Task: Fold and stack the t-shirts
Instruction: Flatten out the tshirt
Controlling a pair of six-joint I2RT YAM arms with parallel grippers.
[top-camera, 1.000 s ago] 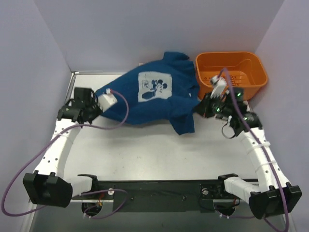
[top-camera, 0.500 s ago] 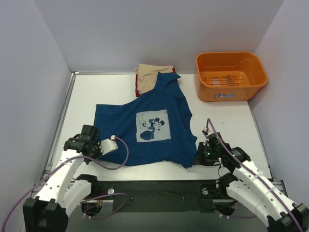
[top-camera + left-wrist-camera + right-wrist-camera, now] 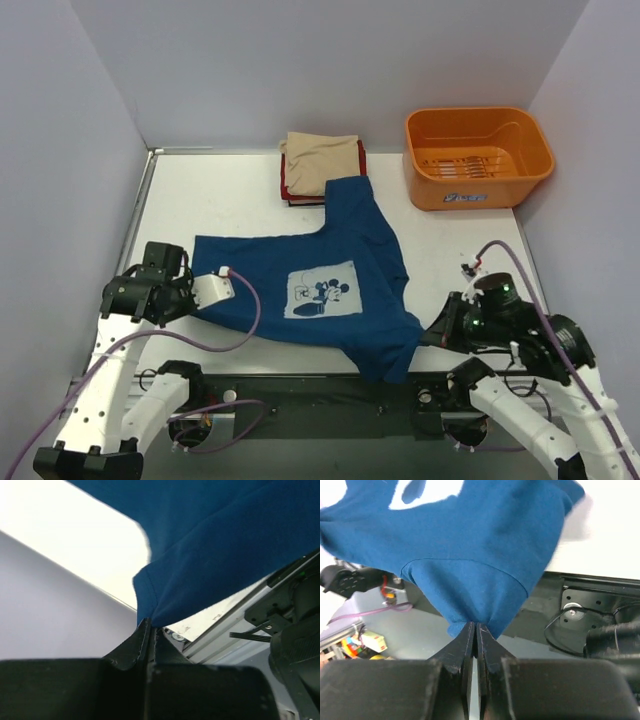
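Note:
A dark blue t-shirt with a pale cartoon-mouse print lies stretched across the white table, its near hem hanging over the front edge. My left gripper is shut on the shirt's left edge; the wrist view shows blue cloth pinched at the closed jaw tips. My right gripper is shut on the shirt's right corner, with cloth bunched into its tips. Behind the blue shirt sits a stack of folded t-shirts, beige on top with red and dark ones under it.
An orange plastic tub stands at the back right of the table. Pale walls close in the left, back and right sides. The arms' black base rail runs along the near edge.
Both grippers pulled the blue shirt from the back of the table toward the near edge, then rose a little. The folded stack behind it came into view.

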